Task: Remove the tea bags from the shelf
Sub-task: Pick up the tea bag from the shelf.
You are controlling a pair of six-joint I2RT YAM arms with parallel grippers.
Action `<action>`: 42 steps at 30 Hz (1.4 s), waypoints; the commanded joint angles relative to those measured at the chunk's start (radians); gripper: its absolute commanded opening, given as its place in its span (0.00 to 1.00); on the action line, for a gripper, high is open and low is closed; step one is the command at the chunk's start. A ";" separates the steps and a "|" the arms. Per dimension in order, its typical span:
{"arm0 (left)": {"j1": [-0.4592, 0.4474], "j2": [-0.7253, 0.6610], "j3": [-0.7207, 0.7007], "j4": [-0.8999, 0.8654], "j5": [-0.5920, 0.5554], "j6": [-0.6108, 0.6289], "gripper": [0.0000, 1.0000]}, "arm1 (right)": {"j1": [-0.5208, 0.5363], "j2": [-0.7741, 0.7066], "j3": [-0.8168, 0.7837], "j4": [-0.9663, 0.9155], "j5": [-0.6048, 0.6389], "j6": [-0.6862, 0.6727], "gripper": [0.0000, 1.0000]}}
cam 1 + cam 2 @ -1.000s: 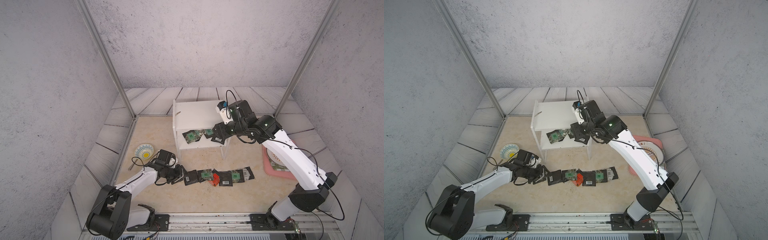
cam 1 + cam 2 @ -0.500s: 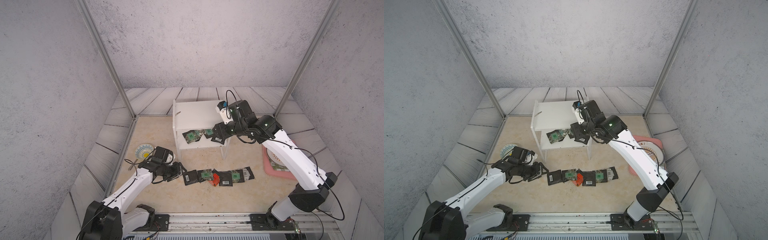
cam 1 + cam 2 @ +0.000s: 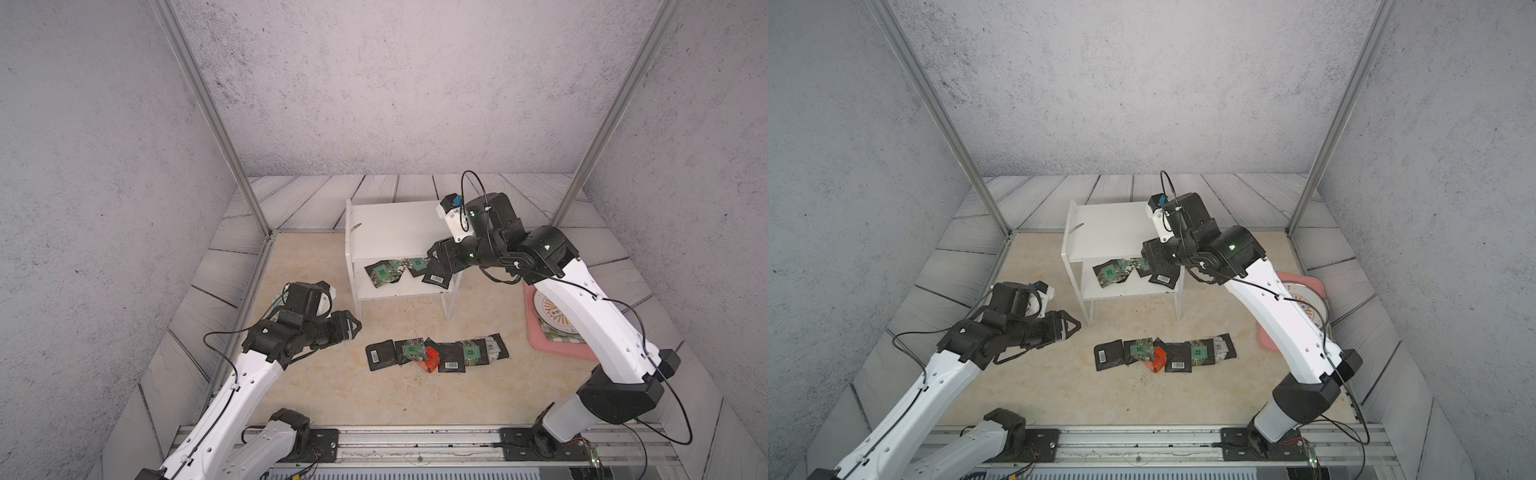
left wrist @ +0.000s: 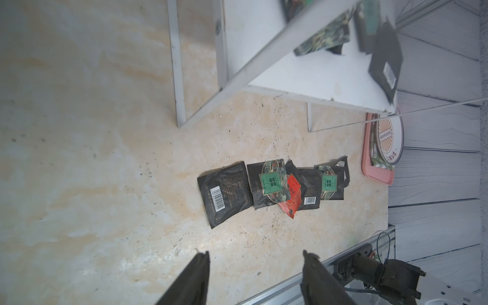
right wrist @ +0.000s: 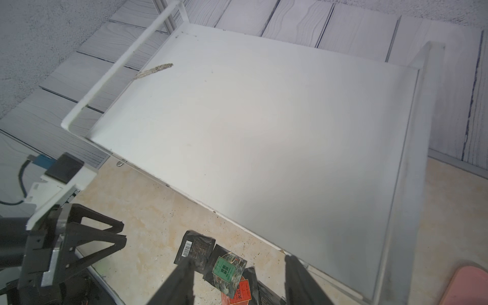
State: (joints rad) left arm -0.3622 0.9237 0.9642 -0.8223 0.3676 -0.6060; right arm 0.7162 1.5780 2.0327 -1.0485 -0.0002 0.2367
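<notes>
Left end effector: fingers wide apart, nothing between them. Held over the desk, left of the shelf, pointing toward a row of tea bags on the desk, well apart from them.

Right end effector: fingers also spread, empty in the wrist view. Sits at the right end of the shelf, by the front edge of the top board, just above a barcode tea bag; contact cannot be told.

Lower board carries that bag at its right end. Green-label tea bags overlap nearer the middle.

The row lies on the desk in front of the shelf: black bags overlapping, some label up, some barcode up, a red tea bag wedged among them.

Pink tray with a plate lies right of the row, partly under the right arm.
</notes>
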 commanded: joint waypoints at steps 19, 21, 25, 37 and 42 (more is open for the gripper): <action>0.042 0.108 0.535 -0.217 -0.114 0.083 0.62 | -0.304 -0.248 -0.189 0.052 -0.238 0.093 0.64; 0.053 0.130 0.575 -0.220 -0.119 0.079 0.62 | -0.361 -0.262 -0.228 0.072 -0.278 0.112 0.65; 0.082 0.176 0.627 -0.208 -0.119 0.076 0.62 | -0.471 -0.292 -0.336 0.140 -0.352 0.166 0.68; 0.121 0.316 0.662 -0.122 -0.062 0.057 0.69 | -0.643 -0.248 -0.594 0.360 -0.490 0.303 0.71; 0.121 0.358 0.671 -0.096 -0.057 0.059 0.68 | -0.644 -0.174 -0.616 0.413 -0.538 0.321 0.74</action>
State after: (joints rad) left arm -0.2489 1.2709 1.6081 -0.9482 0.3073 -0.5495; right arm 0.0734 1.3571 1.4303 -0.7029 -0.4797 0.5312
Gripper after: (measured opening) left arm 0.686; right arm 0.732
